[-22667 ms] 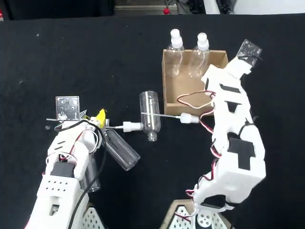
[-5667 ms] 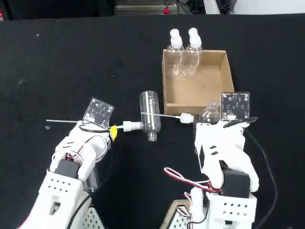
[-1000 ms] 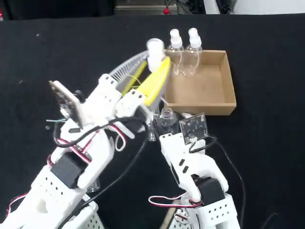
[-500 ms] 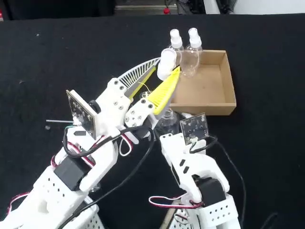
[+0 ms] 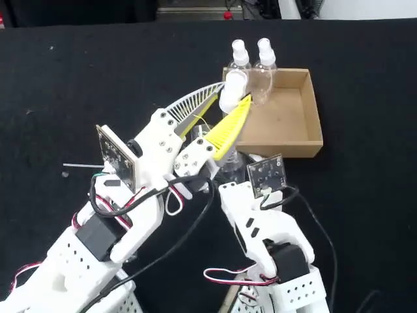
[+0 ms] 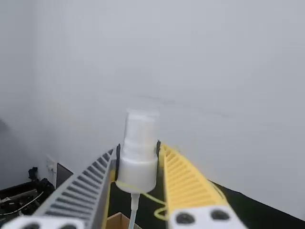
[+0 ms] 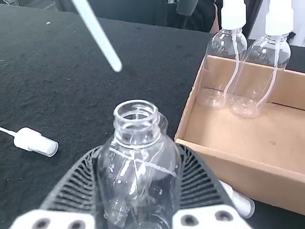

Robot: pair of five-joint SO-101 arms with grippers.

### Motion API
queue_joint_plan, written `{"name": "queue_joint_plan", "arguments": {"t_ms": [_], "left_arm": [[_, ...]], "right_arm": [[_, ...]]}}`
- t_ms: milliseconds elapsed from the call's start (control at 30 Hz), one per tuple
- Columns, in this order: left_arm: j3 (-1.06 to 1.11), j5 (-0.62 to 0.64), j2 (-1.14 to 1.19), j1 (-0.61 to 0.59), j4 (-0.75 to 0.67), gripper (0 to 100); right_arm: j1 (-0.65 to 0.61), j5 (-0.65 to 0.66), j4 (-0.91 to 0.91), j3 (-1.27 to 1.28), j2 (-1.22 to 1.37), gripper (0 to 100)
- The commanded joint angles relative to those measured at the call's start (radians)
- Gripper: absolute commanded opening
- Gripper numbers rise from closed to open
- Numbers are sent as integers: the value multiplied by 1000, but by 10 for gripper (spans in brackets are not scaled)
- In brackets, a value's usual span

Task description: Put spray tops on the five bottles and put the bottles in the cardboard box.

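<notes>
**Spray top held over the open bottle**

The left jaws are clamped on a spray top (image 5: pixel 230 90), gripped by its white collar between the grey and the yellow finger (image 6: pixel 138 153). Its thin tube (image 7: pixel 97 34) is seen slanting down towards the open bottle (image 7: pixel 136 160), with the tube's end above the neck and apart from it. In the high view the top is placed over the box's far left corner.

The right jaws are clamped on the open bottle (image 5: pixel 232 163), one ribbed finger (image 7: pixel 76 183) being pressed against each side of its clear body. The bottle is held upright, its neck uncapped, just in front of the box's near wall.

The cardboard box (image 5: pixel 277 149) is set on the black worktop (image 5: pixel 98 78). Two capped bottles (image 5: pixel 240 70) (image 5: pixel 264 68) are stood upright inside it, side by side against the far wall at the left corner (image 7: pixel 221 67) (image 7: pixel 267 71).

A loose top (image 7: pixel 35 141) is laid on the worktop near the open bottle, on the side away from the box. A second loose top (image 7: pixel 237 200) is laid on the worktop just beside the box's near wall (image 7: pixel 224 167), partly hidden by the right jaws.
</notes>
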Motion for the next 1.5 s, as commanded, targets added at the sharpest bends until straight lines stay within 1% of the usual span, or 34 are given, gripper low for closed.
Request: {"name": "queue_joint_plan", "arguments": {"t_ms": [0, 267, 433, 533, 800, 967, 1000, 1133, 1300, 1467], "left_arm": [[-24, -5, 32, -31, -15, 30], [-102, -6, 195, -30, -15, 30], [-97, -6, 203, -22, -8, 30], [-119, -5, 210, -12, 41, 30], [-117, -2, 212, -2, 43, 30], [-70, 0, 210, 1, 43, 32], [-61, 0, 210, -1, 43, 45], [-2, 15, 201, 1, 43, 158], [42, 138, 199, -8, 43, 166], [59, 149, 196, -24, 43, 166]], "right_arm": [[-12, -3, 5, -81, -101, 11], [-11, 3, -3, -64, -101, 14], [-11, 3, -3, -61, -101, 13], [-11, 3, -5, -61, -101, 13], [-9, 5, -5, -64, -101, 12], [-9, 5, -5, -65, -101, 12], [-9, 5, -5, -65, -101, 12], [-9, 5, -5, -65, -101, 12], [-9, 5, -5, -65, -101, 12], [-9, 5, -5, -65, -101, 12]]}}
